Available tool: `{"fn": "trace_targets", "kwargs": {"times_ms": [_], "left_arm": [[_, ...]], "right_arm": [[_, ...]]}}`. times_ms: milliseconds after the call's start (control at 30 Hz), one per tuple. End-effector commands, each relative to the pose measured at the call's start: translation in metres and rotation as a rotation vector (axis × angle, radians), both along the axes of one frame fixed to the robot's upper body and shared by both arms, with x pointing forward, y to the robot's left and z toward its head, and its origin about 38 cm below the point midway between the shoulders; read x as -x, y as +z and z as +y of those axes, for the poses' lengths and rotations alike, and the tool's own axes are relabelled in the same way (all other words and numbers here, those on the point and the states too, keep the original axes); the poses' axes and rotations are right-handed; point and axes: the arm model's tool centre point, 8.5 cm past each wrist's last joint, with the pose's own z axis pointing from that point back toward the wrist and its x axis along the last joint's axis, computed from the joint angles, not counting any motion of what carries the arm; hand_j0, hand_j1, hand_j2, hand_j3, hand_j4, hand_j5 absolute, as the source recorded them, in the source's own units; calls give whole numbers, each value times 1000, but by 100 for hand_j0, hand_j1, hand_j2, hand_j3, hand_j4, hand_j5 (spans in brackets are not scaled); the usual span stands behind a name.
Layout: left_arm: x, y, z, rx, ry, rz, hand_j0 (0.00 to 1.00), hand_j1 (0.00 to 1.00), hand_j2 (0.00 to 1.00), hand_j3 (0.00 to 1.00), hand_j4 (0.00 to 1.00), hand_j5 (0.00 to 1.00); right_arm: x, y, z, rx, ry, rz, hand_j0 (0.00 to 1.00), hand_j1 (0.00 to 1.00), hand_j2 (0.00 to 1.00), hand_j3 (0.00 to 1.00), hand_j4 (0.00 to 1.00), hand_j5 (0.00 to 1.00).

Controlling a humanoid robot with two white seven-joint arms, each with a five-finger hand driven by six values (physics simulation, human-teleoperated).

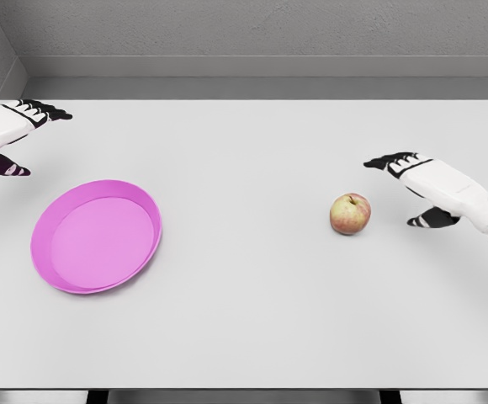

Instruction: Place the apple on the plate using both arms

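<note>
A red-and-yellow apple stands on the white table, right of centre. A pink round plate lies at the left with nothing on it. My right hand hovers just right of the apple, fingers spread and thumb low, a small gap away from it. At the far left edge my left hand is held above the table, behind the plate, with its fingers extended and nothing in them.
The white table reaches to a grey wall at the back. Its front edge runs along the bottom of the view. Nothing else lies on it.
</note>
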Motion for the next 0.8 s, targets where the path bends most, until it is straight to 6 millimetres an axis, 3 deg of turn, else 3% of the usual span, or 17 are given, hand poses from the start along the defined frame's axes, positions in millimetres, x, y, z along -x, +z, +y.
{"fn": "trace_targets", "kwargs": {"times_ms": [0, 200, 333, 467, 767], "left_arm": [[0, 2, 1, 5, 4, -3, 100, 100, 100, 100, 100, 100], [0, 2, 1, 5, 5, -5, 100, 100, 100, 100, 100, 100], [0, 2, 3, 3, 9, -5, 100, 100, 100, 100, 100, 100], [-1, 3, 3, 3, 10, -6, 100, 100, 100, 100, 100, 100], [0, 5, 7, -4, 16, -8, 100, 100, 100, 100, 100, 100]], "right_arm": [[2, -12, 2, 10, -12, 39, 100, 100, 100, 100, 100, 100], [-15, -3, 35, 72, 89, 127, 100, 100, 100, 100, 100, 100], [-17, 1, 40, 102, 115, 153, 100, 100, 100, 100, 100, 100], [-16, -3, 58, 101, 165, 187, 100, 100, 100, 100, 100, 100], [-23, -1, 67, 107, 153, 189, 100, 100, 100, 100, 100, 100]]}}
